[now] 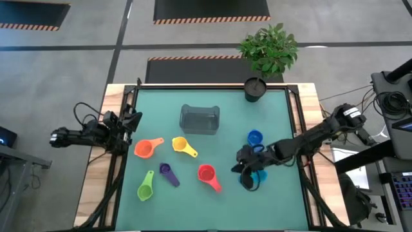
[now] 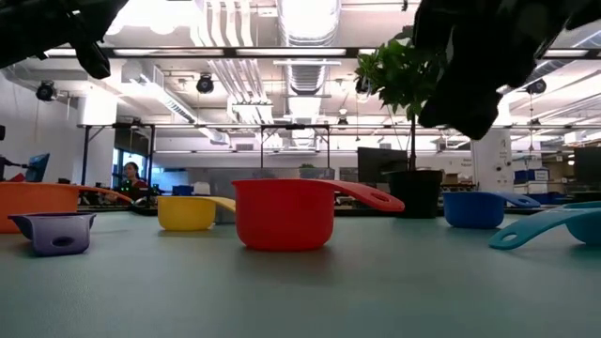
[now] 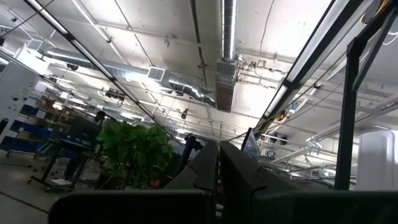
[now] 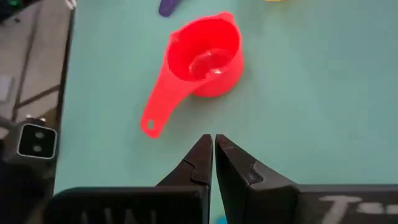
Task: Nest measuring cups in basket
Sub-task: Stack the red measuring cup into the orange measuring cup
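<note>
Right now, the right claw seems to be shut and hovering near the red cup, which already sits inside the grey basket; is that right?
Not quite. The red cup is not in the basket; the high view shows it lying on the green mat, apart from the basket, which holds no cup. The rest holds: the right claw is shut near the red cup, as the right wrist view shows.

red cup [image 2: 284, 214], yellow cup [image 2: 186, 213] behind

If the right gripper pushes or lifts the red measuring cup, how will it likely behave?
The red measuring cup sits upright on the table with a flat base, so a push would probably slide it, not roll it. Its long handle off one side may make it pivot or tip when nudged. It looks like thin rigid plastic, likely light. The right gripper is shut, short of it.
</note>
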`<state>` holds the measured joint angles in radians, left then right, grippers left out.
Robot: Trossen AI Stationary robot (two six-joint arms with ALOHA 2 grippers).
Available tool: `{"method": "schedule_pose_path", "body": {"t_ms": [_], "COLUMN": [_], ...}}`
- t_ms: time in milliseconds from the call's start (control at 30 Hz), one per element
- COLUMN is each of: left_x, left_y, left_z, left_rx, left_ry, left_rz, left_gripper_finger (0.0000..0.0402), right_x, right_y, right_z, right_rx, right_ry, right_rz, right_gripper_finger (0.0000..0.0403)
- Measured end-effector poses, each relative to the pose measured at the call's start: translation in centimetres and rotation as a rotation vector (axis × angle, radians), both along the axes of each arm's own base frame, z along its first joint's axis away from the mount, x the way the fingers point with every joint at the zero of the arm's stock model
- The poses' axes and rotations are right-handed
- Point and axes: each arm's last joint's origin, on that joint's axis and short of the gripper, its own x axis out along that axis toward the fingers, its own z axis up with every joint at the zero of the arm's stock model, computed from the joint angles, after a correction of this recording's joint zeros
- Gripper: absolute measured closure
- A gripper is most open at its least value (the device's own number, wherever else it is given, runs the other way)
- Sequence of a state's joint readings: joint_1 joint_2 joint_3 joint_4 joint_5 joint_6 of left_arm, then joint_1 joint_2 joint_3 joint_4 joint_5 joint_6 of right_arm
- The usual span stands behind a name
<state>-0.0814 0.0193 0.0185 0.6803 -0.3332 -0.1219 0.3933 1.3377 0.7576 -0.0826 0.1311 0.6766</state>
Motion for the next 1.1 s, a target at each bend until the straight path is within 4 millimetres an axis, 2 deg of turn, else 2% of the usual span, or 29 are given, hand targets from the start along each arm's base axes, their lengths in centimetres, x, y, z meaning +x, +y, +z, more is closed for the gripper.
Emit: {"method": "schedule_pose_path", "body": {"t_ms": [100, 200, 367, 533, 767, 900, 1100], "left_x": [0.0, -0.1, -0.2, -0.2, -0.1, -0.2, -0.5], "left_y": [0.0, 0.0, 0.0, 0.0, 0.0, 0.0, 0.0], "left_z": [0.0, 0.1, 0.2, 0.2, 0.2, 0.2, 0.5], "left_rx": [0.000, -0.002, -0.002, -0.002, -0.013, -0.015, -0.018], "left_ry": [-0.004, -0.018, -0.029, -0.031, -0.028, -0.034, -0.081], "left_rz": [0.000, 0.000, 0.000, 0.000, -0.010, -0.012, -0.013], "left_gripper_finger": [0.0402, 0.0402, 0.0402, 0.0402, 0.0402, 0.0402, 0.0402], "right_x": [-0.1, 0.2, 2.0, 4.1, 7.1, 8.8, 10.4], "right_y": [0.5, 1.1, 2.2, 3.2, 4.7, 4.9, 5.1], "right_z": [0.2, 1.6, 3.7, 5.3, 5.3, 4.6, 4.1], "right_rx": [-0.033, -0.078, -0.106, -0.065, 0.103, 0.141, 0.152], "right_ry": [0.133, 0.221, 0.334, 0.398, 0.472, 0.509, 0.518], "right_rz": [-0.050, -0.099, -0.140, -0.188, -0.287, -0.259, -0.261], "right_gripper_finger": [0.0394, 0.0394, 0.0394, 0.0394, 0.0388, 0.0353, 0.0254]}}
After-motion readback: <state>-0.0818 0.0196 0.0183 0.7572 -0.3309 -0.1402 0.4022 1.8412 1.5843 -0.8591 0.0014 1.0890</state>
